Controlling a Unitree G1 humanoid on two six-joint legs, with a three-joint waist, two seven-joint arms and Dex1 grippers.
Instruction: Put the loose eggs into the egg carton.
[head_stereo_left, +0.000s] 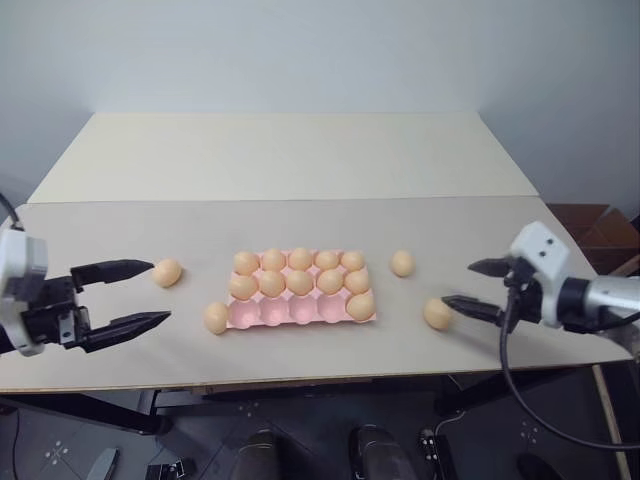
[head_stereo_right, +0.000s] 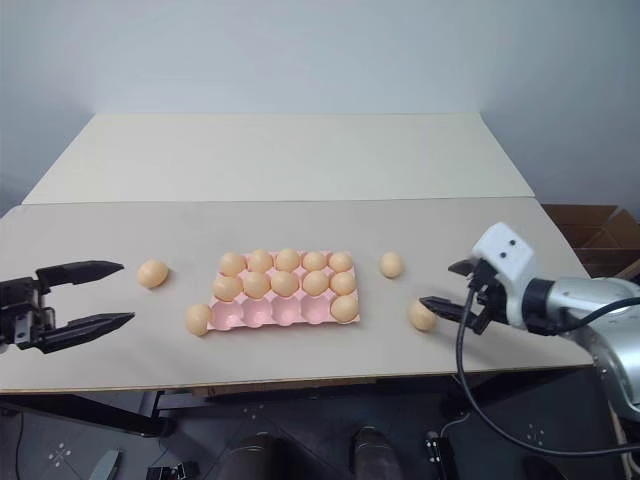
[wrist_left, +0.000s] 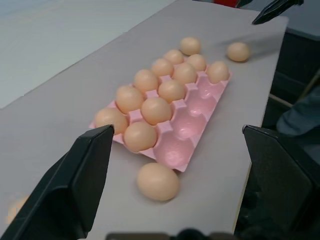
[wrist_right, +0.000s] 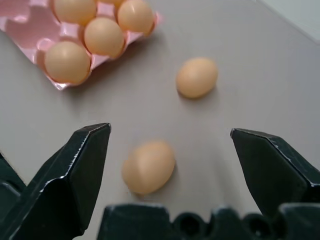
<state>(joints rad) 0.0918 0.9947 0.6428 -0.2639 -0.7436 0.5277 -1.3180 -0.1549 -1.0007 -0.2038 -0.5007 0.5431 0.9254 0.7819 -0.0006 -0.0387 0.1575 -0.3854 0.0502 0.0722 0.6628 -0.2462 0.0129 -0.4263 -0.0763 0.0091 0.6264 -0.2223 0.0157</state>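
Pink egg carton (wrist_left: 200, 107): wrist view reveals empty cups.

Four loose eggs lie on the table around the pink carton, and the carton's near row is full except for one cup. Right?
Not quite. In the left eye view the egg carton's near row holds one egg, at its right end; four cups are empty. Four loose eggs is correct.

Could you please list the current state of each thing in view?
Pale pink egg carton: eleven cups filled, four near-row cups empty.
Four loose tan-orange eggs: lying on the table, outside the carton.
Left gripper: fingers open, empty.
Right gripper: fingers open, empty, beside one egg.
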